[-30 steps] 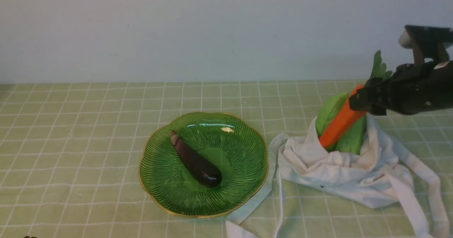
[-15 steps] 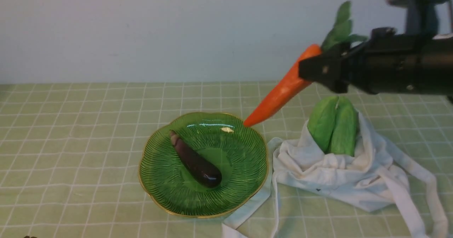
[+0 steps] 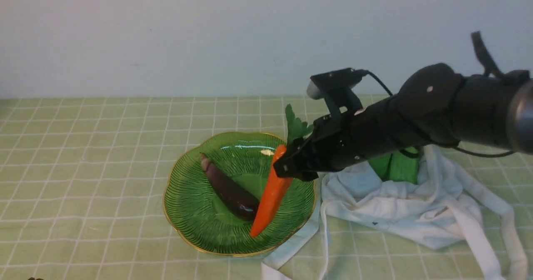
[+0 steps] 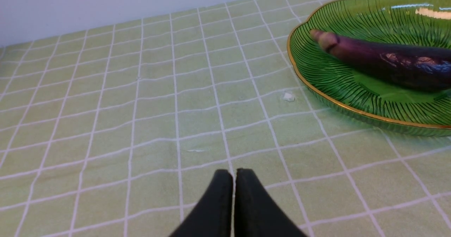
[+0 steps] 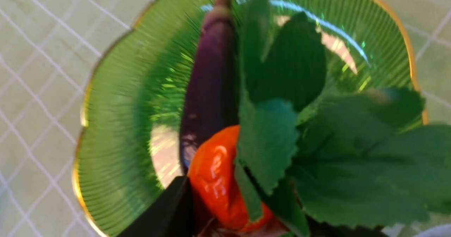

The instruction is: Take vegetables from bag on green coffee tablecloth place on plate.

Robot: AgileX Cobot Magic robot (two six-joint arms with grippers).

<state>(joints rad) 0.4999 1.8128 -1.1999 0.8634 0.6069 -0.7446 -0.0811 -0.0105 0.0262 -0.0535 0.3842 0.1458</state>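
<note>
A pale green tablecloth [image 3: 104, 146] with a grid of thin white lines covers the whole tabletop. A round green glass plate [image 3: 195, 217] with a scalloped gold rim sits on it near the middle. Just to the plate's right lies a crumpled white cloth bag [image 3: 399, 205]. Its long straps [image 3: 506, 230] trail over the cloth, one running just beside the plate's near-right rim. A tiny white speck [image 4: 288, 96] lies just outside the plate's rim.

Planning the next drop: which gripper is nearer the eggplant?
Right. The right gripper holds the carrot over the plate, close beside the eggplant; the left gripper is shut over bare tablecloth, outside the plate's rim.
</note>
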